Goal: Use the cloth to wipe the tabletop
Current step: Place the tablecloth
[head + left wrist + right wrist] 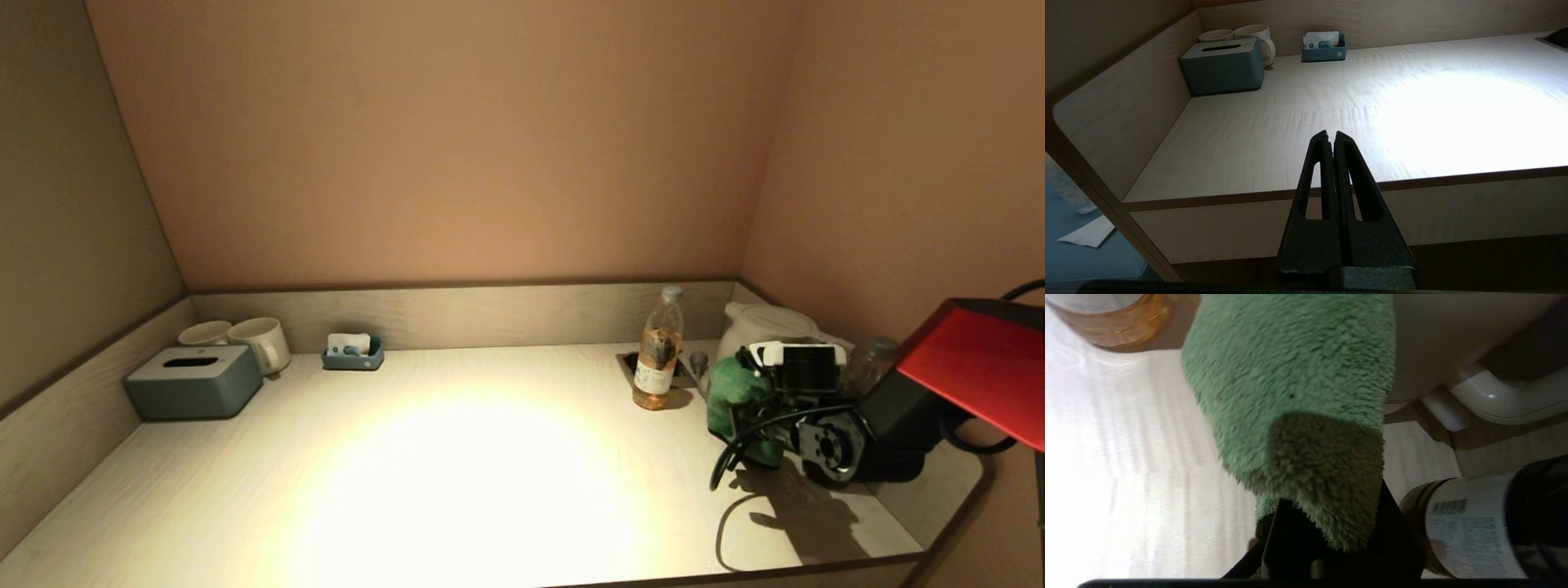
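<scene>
So the right claw (1327,539) is over at the far right end of the surface (457,474), clamped on the green cloth (732,400), which is bunched up and draped over the fingers so you can barely see them in the right wrist view. In the head view the cloth sits just beside the bottle of amber drink (658,349), with the white kettle (763,327) right behind it and a second bottle (1470,526) close on the other side, so it's a pretty cramped corner. I can't tell for sure whether the cloth is pressed flat on the surface or hanging just above it. My read is we're at the very start of the wipe: cloth in hand, the big open middle not visibly worked on. Next move would need the cloth pushed down onto the wood and swept toward the open middle, steering clear of the amber bottle since a nudge could tip it. The left claw (1331,136) is closed with nothing in it, parked out in front of the surface's near edge. At the far left end are the tissue box (194,380), two mugs (242,337) and a small blue tray (352,354), well apart from the action.
</scene>
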Controlling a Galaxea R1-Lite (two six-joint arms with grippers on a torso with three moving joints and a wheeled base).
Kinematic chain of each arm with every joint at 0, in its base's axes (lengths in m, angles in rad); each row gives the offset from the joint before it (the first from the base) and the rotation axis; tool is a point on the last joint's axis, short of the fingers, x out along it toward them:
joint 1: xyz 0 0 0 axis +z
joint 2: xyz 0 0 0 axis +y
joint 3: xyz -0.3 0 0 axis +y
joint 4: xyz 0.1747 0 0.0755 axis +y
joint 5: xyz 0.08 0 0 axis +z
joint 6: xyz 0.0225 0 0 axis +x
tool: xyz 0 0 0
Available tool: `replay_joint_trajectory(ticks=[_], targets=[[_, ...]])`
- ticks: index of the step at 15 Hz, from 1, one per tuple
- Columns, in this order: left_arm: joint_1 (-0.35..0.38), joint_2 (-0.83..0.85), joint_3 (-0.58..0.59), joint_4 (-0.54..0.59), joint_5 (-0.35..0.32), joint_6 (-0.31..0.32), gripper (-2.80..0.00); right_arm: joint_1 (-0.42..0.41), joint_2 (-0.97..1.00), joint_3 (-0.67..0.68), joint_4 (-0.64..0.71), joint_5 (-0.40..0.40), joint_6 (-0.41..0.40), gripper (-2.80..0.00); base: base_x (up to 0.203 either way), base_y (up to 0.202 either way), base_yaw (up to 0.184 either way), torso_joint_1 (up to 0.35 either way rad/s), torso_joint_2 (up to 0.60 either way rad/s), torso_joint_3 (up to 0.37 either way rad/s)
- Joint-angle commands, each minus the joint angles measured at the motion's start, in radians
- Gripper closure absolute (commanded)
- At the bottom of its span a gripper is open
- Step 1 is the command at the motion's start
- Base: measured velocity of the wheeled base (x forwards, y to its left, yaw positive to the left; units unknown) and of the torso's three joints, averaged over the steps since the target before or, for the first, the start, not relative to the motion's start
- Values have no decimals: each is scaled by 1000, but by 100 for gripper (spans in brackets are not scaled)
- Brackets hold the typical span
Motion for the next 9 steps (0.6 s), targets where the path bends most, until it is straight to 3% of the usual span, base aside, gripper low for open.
replay_joint_trajectory(ticks=[1, 6, 7, 9], targets=[[0, 0, 0, 1, 0, 0, 0, 0, 4, 11, -3, 2, -2, 0, 0, 0, 0, 0, 0, 0], [0, 0, 0, -1, 0, 0, 0, 0, 13, 27, -3, 26, -2, 0, 0, 0, 0, 0, 0, 0], [0, 0, 0, -1, 0, 0, 0, 0, 13, 27, -3, 26, -2, -280, 0, 0, 0, 0, 0, 0], [0, 0, 0, 1, 0, 0, 0, 0, 9, 43, -3, 70, -5, -280, 0, 0, 0, 0, 0, 0]])
